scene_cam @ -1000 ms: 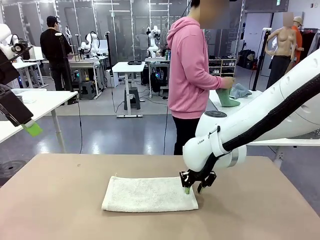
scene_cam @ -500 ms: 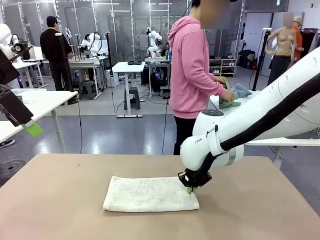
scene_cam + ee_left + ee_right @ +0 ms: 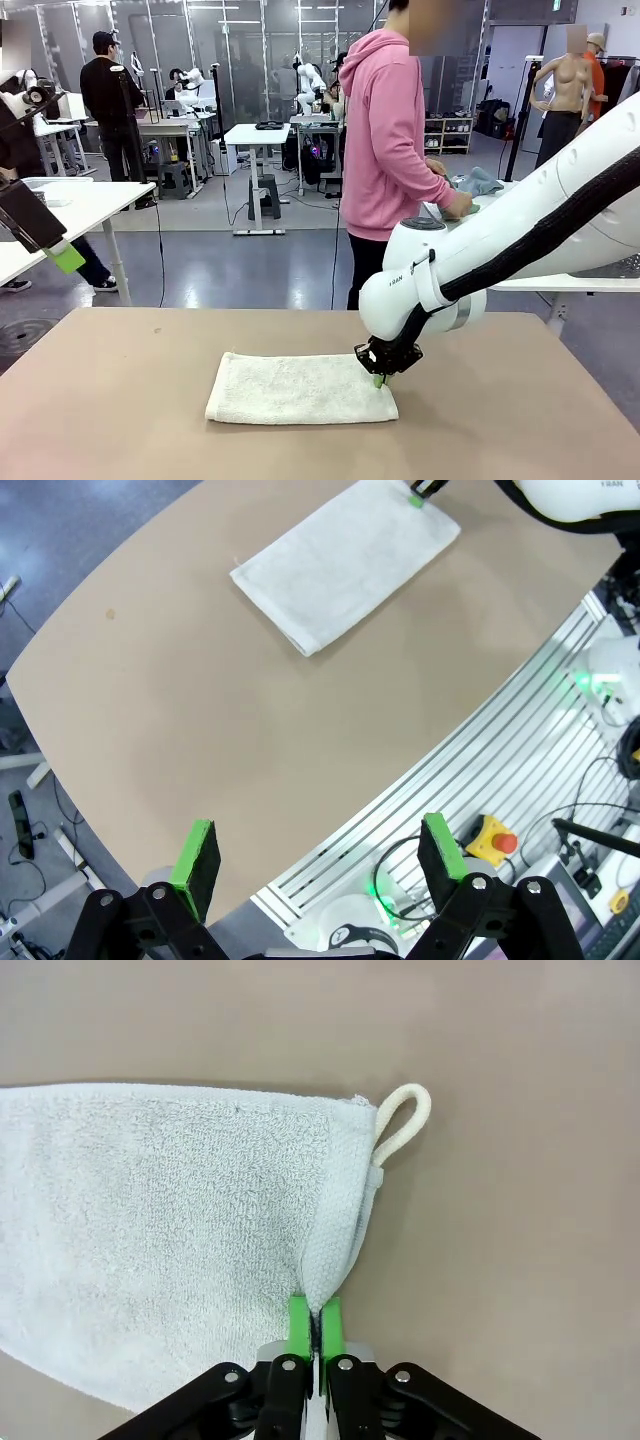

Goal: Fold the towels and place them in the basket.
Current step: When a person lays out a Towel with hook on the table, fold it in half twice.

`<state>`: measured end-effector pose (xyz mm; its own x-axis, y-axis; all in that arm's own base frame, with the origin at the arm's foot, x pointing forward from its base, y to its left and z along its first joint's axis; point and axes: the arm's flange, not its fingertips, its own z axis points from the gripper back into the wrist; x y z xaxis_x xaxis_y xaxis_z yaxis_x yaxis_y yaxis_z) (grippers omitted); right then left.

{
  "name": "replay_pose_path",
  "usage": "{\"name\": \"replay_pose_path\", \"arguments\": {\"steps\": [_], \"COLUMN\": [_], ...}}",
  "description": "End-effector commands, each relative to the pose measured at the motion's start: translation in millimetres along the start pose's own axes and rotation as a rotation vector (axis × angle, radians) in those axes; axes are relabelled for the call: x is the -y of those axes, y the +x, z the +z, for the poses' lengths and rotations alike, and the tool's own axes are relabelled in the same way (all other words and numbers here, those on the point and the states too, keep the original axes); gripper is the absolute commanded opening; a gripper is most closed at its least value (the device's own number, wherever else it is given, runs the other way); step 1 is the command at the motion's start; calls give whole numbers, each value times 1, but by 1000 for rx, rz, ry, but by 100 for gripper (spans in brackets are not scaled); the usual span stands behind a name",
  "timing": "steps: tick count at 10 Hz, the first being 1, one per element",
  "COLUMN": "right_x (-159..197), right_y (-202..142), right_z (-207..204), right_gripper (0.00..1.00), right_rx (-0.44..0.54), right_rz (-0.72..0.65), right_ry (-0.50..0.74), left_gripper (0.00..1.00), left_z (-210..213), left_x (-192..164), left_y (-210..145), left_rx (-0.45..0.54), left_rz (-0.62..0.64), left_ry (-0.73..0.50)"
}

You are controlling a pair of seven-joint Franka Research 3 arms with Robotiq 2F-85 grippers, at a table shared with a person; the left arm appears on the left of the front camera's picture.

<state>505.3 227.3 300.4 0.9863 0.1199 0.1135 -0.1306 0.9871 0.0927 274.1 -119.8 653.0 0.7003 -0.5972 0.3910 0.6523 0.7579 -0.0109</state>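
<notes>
A tan-brown tabletop (image 3: 120, 400) spans the foreground — beyond its far edge stands a person in a pink hooded sweatshirt (image 3: 385, 150), turned sideways. A red push-button on a yellow base (image 3: 497, 838) sits beside ribbed metal rails (image 3: 480, 770).

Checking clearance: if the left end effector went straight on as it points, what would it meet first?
Probably the bare table, short of the towel; nothing seems to lie between.

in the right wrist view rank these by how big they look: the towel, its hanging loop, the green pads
1. towel: by far the largest.
2 and 3, unranked: hanging loop and green pads look about alike. The pads sit nearer the camera and pinch the towel's edge, so their order is unsure.
</notes>
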Motion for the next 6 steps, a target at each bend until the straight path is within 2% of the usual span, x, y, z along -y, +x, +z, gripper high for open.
{"name": "replay_pose_path", "arguments": {"steps": [1, 4, 6], "right_x": [17, 71, 90], "right_y": [-6, -20, -30], "right_z": [30, 81, 113], "right_gripper": [0, 0, 0], "right_rx": [15, 37, 54], "right_rz": [14, -2, -8], "right_ry": [-85, -237, -326], "left_gripper": [100, 100, 100], "left_z": [0, 0, 0], "left_x": [0, 0, 0], "left_y": [1, 1, 1], "left_rx": [17, 17, 17], "left_rz": [-7, -7, -7], "left_ry": [9, 9, 9]}}
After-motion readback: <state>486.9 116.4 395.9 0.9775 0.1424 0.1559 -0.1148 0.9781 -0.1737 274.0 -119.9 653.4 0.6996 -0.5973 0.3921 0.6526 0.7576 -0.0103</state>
